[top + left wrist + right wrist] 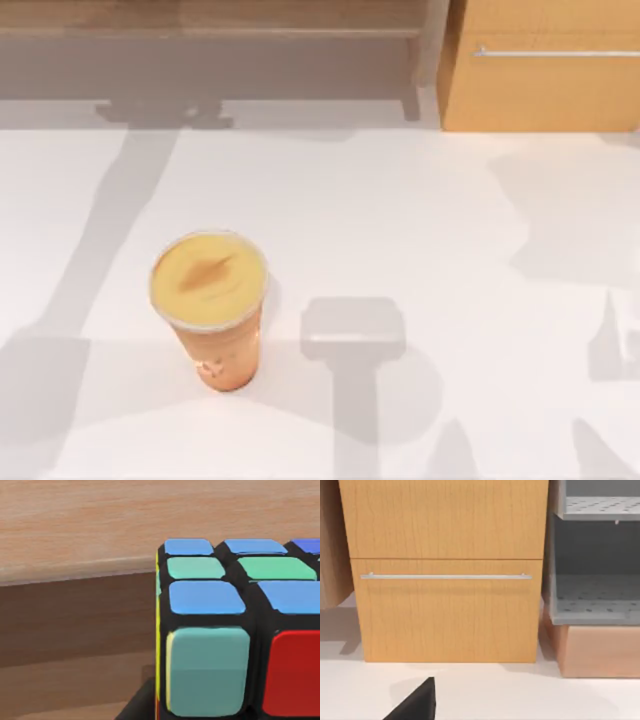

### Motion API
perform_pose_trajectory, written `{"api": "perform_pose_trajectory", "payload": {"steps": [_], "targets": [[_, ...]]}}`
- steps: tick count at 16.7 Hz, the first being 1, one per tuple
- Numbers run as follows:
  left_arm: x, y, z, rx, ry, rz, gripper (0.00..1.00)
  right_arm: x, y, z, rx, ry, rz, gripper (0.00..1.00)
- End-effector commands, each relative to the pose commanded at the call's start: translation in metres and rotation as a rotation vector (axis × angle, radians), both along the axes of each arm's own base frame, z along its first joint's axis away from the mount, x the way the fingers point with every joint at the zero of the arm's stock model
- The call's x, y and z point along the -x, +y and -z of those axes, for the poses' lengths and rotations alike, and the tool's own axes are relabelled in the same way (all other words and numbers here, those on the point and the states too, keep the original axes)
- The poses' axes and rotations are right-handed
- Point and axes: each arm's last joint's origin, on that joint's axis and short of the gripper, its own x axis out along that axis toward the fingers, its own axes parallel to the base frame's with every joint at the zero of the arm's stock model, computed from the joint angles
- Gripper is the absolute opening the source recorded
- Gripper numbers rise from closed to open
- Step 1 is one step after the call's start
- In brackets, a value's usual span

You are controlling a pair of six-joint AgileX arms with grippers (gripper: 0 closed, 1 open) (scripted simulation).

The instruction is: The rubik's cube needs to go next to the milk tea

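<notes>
Rubik's cube point(235, 630): close before the left wrist camera, against wood panelling; pincer state cannot be told. Milk tea point(210, 300): upright, lower left of the white table point(420, 220).

No legible text or labels anywhere

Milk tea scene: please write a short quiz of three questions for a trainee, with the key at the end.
1. True or false: in the top view, the milk tea stands on the right half of the table.
2. In the left wrist view, what is behind the rubik's cube? A) wooden boards B) a sink C) a window
3. Fill the gap: in the right wrist view, the cabinet bears a long metal ____.

Key: 1 false, it stands on the left half; 2 A; 3 handle.
</notes>
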Motion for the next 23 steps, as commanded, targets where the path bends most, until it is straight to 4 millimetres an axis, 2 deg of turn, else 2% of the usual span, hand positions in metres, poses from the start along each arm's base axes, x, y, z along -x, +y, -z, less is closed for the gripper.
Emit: {"api": "perform_pose_trajectory", "payload": {"steps": [3, 5, 9, 12, 15, 23], "targets": [[0.019, 0.019, 0.049, -0.005, 0.309, -0.001, 0.00, 0.000, 0.000, 0.000, 0.000, 0.000, 0.000, 1.00], [0.028, 0.027, 0.089, -0.007, 0.520, -0.021, 0.00, 0.000, 0.000, 0.000, 0.000, 0.000, 0.000, 1.00], [0.038, 0.035, 0.172, -0.038, 0.907, -0.082, 0.00, 0.000, 0.000, 0.000, 0.000, 0.000, 0.000, 1.00], [0.046, 0.037, 0.217, -0.076, 1.097, -0.115, 0.00, 0.000, 0.000, 0.000, 0.000, 0.000, 0.000, 1.00], [0.049, 0.035, 0.234, -0.096, 1.162, -0.122, 0.00, 0.000, 0.000, 0.000, 0.000, 0.000, 0.000, 1.00], [0.049, 0.037, 0.232, -0.092, 1.151, -0.123, 0.00, 0.000, 0.000, 0.000, 0.000, 0.000, 0.000, 1.00]]}}
